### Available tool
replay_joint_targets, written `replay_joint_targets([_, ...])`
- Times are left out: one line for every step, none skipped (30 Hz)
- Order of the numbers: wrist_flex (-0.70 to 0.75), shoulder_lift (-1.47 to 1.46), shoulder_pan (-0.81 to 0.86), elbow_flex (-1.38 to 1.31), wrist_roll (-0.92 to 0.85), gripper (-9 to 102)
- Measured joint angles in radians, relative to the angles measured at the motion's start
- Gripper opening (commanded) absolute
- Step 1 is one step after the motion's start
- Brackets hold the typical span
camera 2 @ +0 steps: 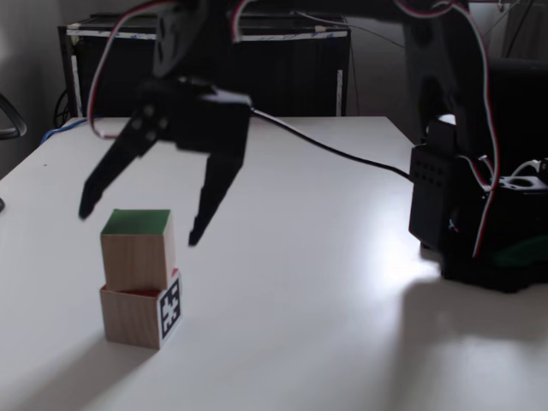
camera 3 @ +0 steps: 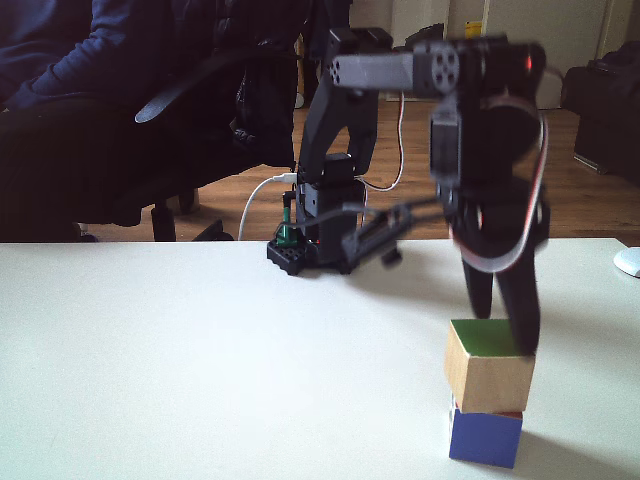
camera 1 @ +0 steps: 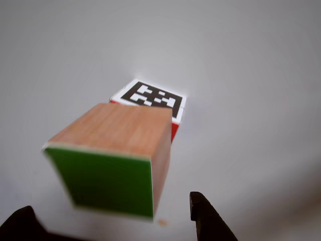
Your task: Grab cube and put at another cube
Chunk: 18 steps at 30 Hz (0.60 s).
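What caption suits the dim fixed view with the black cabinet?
Open gripper hovers above the wooden cube, stacked on the marker cube.

dim fixed views, window glare on table [camera 2: 377,257]; close view soft, perhaps motion-blurred; long shadows.

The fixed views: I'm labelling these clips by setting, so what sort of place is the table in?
Probably a home room or home office, not a lab. Behind the white table there is a wooden floor, a dark office chair with a person sitting in it, and a black cabinet.
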Motion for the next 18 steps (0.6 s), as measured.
replay_joint_targets([0.000,0.051,-0.006,0.029,-0.006,46])
replay_joint_targets([-0.002,0.115,-0.011,0.069,-0.014,45])
replay_joint_targets([-0.009,0.193,-0.018,0.129,-0.025,44])
replay_joint_targets([-0.038,0.287,-0.025,0.207,-0.040,43])
replay_joint_targets([-0.084,0.397,-0.028,0.305,-0.058,43])
replay_joint_targets([-0.144,0.523,-0.020,0.425,-0.084,43])
replay_joint_targets([-0.206,0.655,-0.003,0.554,-0.109,43])
replay_joint_targets([-0.264,0.792,0.026,0.686,-0.130,42])
replay_joint_targets([-0.318,0.916,0.066,0.808,-0.152,37])
replay_joint_targets([-0.367,1.029,0.114,0.927,-0.172,34])
replay_joint_targets([-0.414,1.124,0.163,1.035,-0.195,31])
replay_joint_targets([-0.465,1.198,0.206,1.137,-0.218,28])
replay_joint_targets([-0.518,1.255,0.244,1.232,-0.238,26])
replay_joint_targets([-0.565,1.289,0.278,1.312,-0.261,22])
replay_joint_targets([-0.601,1.304,0.308,1.379,-0.278,19])
replay_joint_targets([-0.624,1.312,0.328,1.431,-0.293,17])
replay_joint_targets([-0.641,1.313,0.339,1.466,-0.302,14])
replay_joint_targets([-0.655,1.316,0.347,1.493,-0.311,10])
